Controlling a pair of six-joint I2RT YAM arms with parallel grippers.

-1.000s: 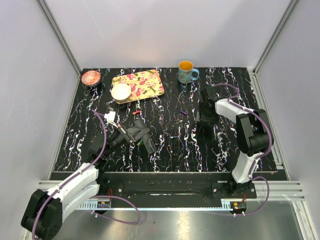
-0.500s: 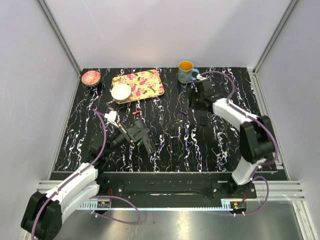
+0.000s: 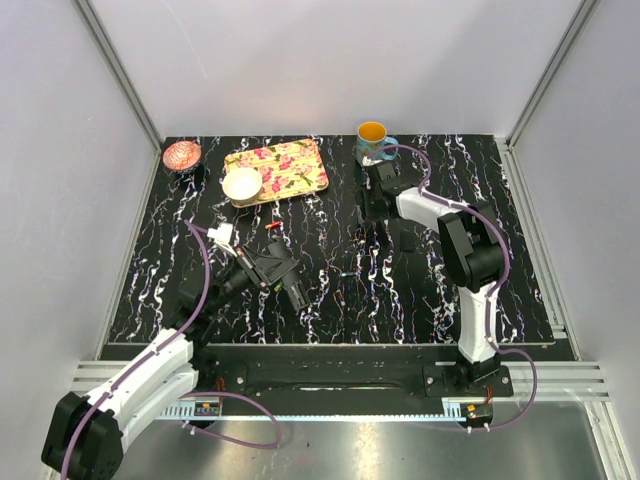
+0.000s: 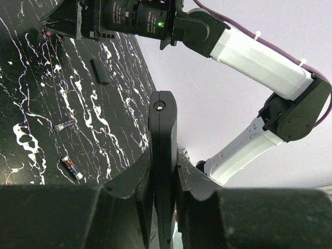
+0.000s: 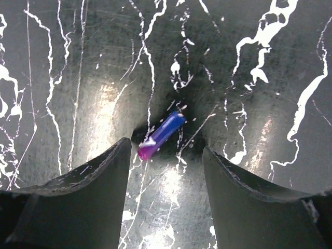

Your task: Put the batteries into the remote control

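Note:
My left gripper (image 3: 270, 264) is shut on the slim black remote control (image 3: 297, 289) and holds it above the table's middle left. In the left wrist view the remote (image 4: 162, 119) stands edge-on between the fingers (image 4: 136, 179). My right gripper (image 3: 373, 203) hangs open just in front of the mug. In the right wrist view a purple-blue battery (image 5: 161, 136) lies on the table between its open fingertips (image 5: 116, 155), nearer the left one. Two more batteries (image 4: 65, 124) (image 4: 70, 167) lie loose on the table, and a reddish one (image 3: 273, 226) lies near the tray.
A blue mug (image 3: 373, 144) stands at the back, close behind the right gripper. A floral tray (image 3: 290, 165), a white bowl (image 3: 242, 184) and a pink bowl (image 3: 182, 155) sit at the back left. A small black flat piece (image 3: 405, 240) lies right of the right gripper.
My right arm has swung left and towards the back, from the table's right side to just in front of the mug, over the purple-blue battery. My left gripper with the remote has barely moved.

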